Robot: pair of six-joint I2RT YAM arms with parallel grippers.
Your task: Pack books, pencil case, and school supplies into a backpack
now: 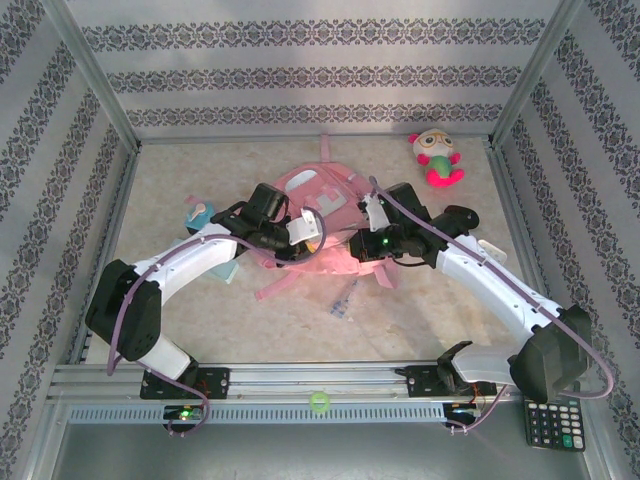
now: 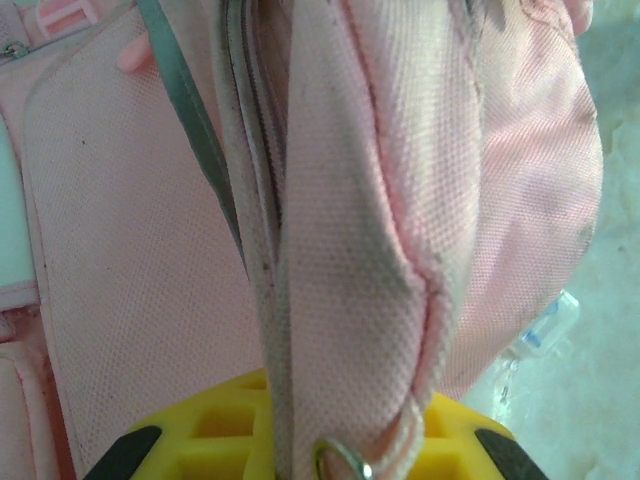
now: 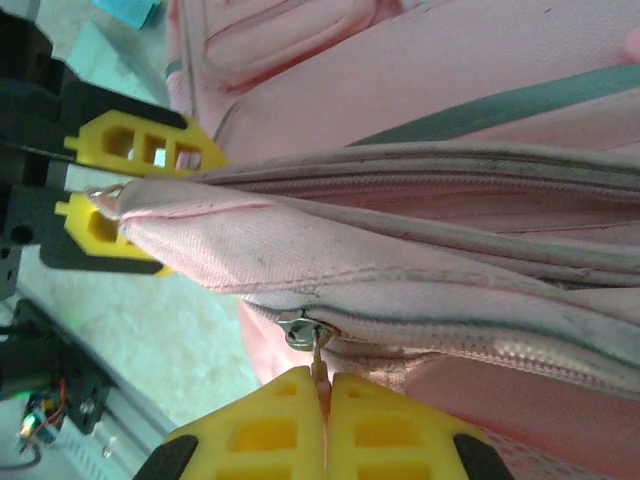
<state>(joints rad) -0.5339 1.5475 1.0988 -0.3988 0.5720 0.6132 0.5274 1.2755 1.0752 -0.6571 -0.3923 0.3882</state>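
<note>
backpack (image 1: pixel 318 200), pink, lies near the middle of the worktop (image 1: pixel 270 330) in the top view, with both arms reaching in from the near edge. the left pincer (image 1: pixel 298 240) is at its near left side and the right pincer (image 1: pixel 360 244) at its near right side, both against the fabric; from up here i cannot tell how the jaws stand. a clear packet (image 1: pixel 342 303) lies just in front of the backpack, a teal-and-white piece (image 1: pixel 200 212) is beside the left arm, a plush toy (image 1: pixel 437 158) sits at the far right, and a calculator (image 1: pixel 553 425) lies past the near right corner.

in the left wrist view, the yellow fingers (image 2: pixel 200 435) are drawn narrow on a fold of the backpack's fabric, with a small metal ring (image 2: pixel 345 462) at the fold's tip between them. the clear packet peeks out at the right, beside the bag.

in the right wrist view, the right pincer is pressed closed, its fingers touching, with the zip pull (image 3: pixel 300 333) nipped at their tips. across the bag, the left pincer grips the corner of a fabric flap.
</note>
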